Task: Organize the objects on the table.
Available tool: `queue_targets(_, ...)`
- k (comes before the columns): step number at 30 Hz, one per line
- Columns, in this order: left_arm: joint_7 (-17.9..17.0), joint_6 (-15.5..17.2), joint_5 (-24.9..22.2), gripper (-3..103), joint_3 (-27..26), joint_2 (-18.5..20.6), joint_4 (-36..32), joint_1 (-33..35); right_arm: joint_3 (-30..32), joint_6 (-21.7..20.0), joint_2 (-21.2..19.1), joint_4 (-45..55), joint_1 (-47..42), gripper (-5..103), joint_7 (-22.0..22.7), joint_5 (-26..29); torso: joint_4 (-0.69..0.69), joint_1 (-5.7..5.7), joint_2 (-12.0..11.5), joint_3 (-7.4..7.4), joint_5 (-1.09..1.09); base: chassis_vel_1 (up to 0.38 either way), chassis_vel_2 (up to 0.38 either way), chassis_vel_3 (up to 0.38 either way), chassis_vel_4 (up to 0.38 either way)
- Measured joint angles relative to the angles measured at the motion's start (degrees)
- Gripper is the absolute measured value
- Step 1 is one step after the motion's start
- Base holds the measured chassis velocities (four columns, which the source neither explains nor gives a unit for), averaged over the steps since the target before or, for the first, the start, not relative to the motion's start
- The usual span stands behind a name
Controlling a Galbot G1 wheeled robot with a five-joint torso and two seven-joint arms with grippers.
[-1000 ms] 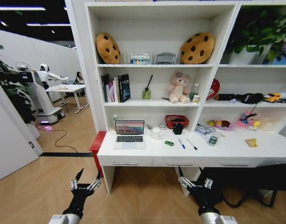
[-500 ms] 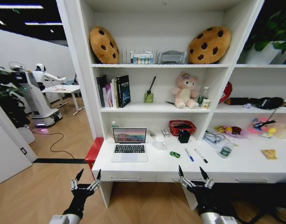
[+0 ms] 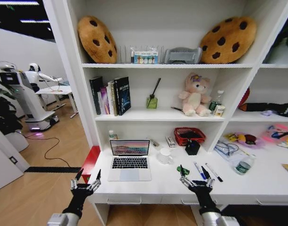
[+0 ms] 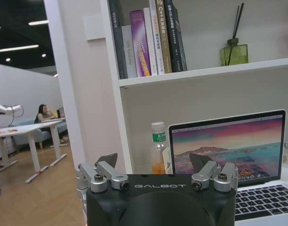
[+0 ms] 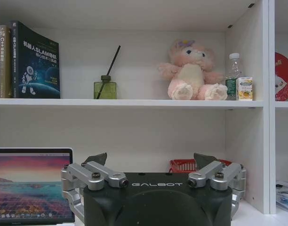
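Left gripper [image 3: 86,176]: fingers spread wide, empty, laptop [image 3: 130,159] just beyond
Right gripper [image 3: 194,173]: fingers parted, empty, pens [image 3: 206,171] just beyond

"GALBOT" is showing in raised letters on the black housing of the left gripper [image 4: 153,162] and right gripper [image 5: 151,162]; a dark book [image 5: 36,61], at nine o'clock from the plush bear [image 5: 191,70], is reading "SLAM"

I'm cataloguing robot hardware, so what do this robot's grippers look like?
The left gripper and right gripper match: a black body with "GALBOT" lettered in pale grey, silver metal linkage bars joined by dark screws, and two slim fingers ending in dark pointed tips. Pale grey wrist segments sit behind the black bodies.
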Motion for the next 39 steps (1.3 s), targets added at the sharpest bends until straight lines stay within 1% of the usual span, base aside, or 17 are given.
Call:
queue_targets(2, 0.1, 0.4, -1.0, 89, -0.4, 2.3, 0.7, -1.3, 0.1, 0.1, 0.0, -0.1, 0.0, 100, 0.0, 0.0, 0.01, -0.01, 0.0, 0.00, 0.00, 0.065, -0.068, -0.059, 0.058)
queue_targets(4, 1.8, 0.9, -4.2, 73, -1.0, 10.5, 3.5, -7.0, 0.3, 0.6, 0.0, -0.4, -0.1, 100, 0.1, -0.1, -0.01, -0.01, 0.0, 0.00, -0.01, 0.015, -0.024, -0.032, 0.029)
queue_targets(5, 1.8, 0.9, -4.2, 73, -1.0, 10.5, 3.5, -7.0, 0.3, 0.6, 0.0, -0.4, -0.1, 100, 0.1, -0.1, -0.01, -0.01, 0.0, 0.00, -0.01, 0.000, 0.000, 0.000, 0.000)
queue_targets(7, 3.2, 0.6, -4.8, 68, -0.6, 15.3, 6.2, -11.2, 0.3, 0.8, 0.1, -0.6, -0.2, 100, 0.1, -0.2, -0.01, 0.00, 0.0, 0.00, -0.01, 0.000, 0.000, 0.000, 0.000)
queue_targets(8, 4.6, -0.2, -4.8, 61, 0.1, 20.3, 9.0, -14.6, 0.3, 0.8, 0.1, -0.7, -0.2, 100, 0.1, -0.3, 0.00, 0.03, 0.0, 0.02, -0.04, 0.000, 0.000, 0.000, 0.000)
queue_targets(9, 4.6, -0.2, -4.8, 61, 0.1, 20.3, 9.0, -14.6, 0.3, 0.8, 0.1, -0.7, -0.2, 100, 0.1, -0.3, 0.00, 0.03, 0.0, 0.02, -0.04, 0.000, 0.000, 0.000, 0.000)
queue_targets(12, 7.3, -1.2, -6.1, 45, 1.4, 31.6, 13.8, -20.2, 0.3, 0.7, -0.1, -1.2, 0.3, 100, 0.1, 0.0, -0.03, 0.06, 0.0, 0.03, 0.00, 0.000, 0.000, 0.000, 0.000)
queue_targets(15, 7.9, -1.4, -6.5, 40, 1.6, 33.6, 14.7, -21.0, 0.3, 0.5, -0.3, -1.3, 0.5, 100, 0.2, 0.2, -0.02, 0.07, 0.0, 0.02, 0.00, 0.000, 0.000, 0.000, 0.000)
queue_targets(17, 12.0, -3.2, -7.3, 29, 4.8, 39.5, 19.4, -26.8, 0.2, 0.4, -0.4, -2.4, 0.8, 100, 0.2, 0.4, 0.03, 0.06, 0.0, 0.02, -0.02, 0.000, 0.000, 0.000, 0.000)
queue_targets(18, 12.0, -3.2, -7.3, 29, 4.8, 39.5, 19.4, -26.8, 0.2, 0.4, -0.4, -2.4, 0.8, 100, 0.2, 0.4, 0.03, 0.06, 0.0, 0.02, -0.02, 0.000, 0.000, 0.000, 0.000)
queue_targets(22, 16.2, -4.5, -6.8, 7, 16.1, 45.3, 25.7, -42.3, -0.1, 0.4, 0.1, -3.6, 1.0, 100, 0.1, 0.2, -0.01, 0.05, 0.0, 0.02, 0.00, 0.000, 0.000, 0.000, 0.000)
queue_targets(23, 16.2, -4.5, -6.8, 7, 16.1, 45.3, 25.7, -42.3, -0.1, 0.4, 0.1, -3.6, 1.0, 100, 0.1, 0.2, -0.01, 0.05, 0.0, 0.02, 0.00, 0.000, 0.000, 0.000, 0.000)
queue_targets(25, 17.5, -4.9, -5.9, 1, 24.6, 46.6, 29.0, -51.7, -0.6, 0.2, 0.4, -4.1, 1.1, 100, 0.1, 0.1, 0.00, 0.05, 0.0, 0.02, 0.01, 0.000, 0.000, 0.000, 0.000)
queue_targets(26, 17.5, -4.9, -5.9, 1, 24.6, 46.6, 29.0, -51.7, -0.6, 0.2, 0.4, -4.1, 1.1, 100, 0.1, 0.1, 0.00, 0.05, 0.0, 0.02, 0.01, 0.000, 0.000, 0.000, 0.000)
queue_targets(29, 19.4, -5.1, -2.6, 0, 39.4, 44.9, 34.0, -67.7, -1.3, -0.1, 0.9, -4.8, 0.9, 100, 0.1, -0.2, -0.02, 0.06, 0.0, 0.02, 0.01, 0.000, 0.000, 0.000, 0.000)
queue_targets(34, 19.8, -4.2, -1.0, 0, 47.7, 42.3, 35.9, -76.1, -1.2, -0.1, 1.1, -5.1, 0.7, 100, 0.1, -0.2, 0.00, 0.05, 0.0, 0.02, 0.00, 0.000, 0.000, 0.000, 0.000)
queue_targets(39, 20.7, -5.0, 5.1, 0, 60.3, 37.4, 40.2, -87.4, -1.2, 0.0, 1.6, -5.5, 0.8, 100, 0.2, -0.1, -0.02, 0.05, 0.0, 0.02, 0.02, 0.000, 0.000, 0.000, 0.000)
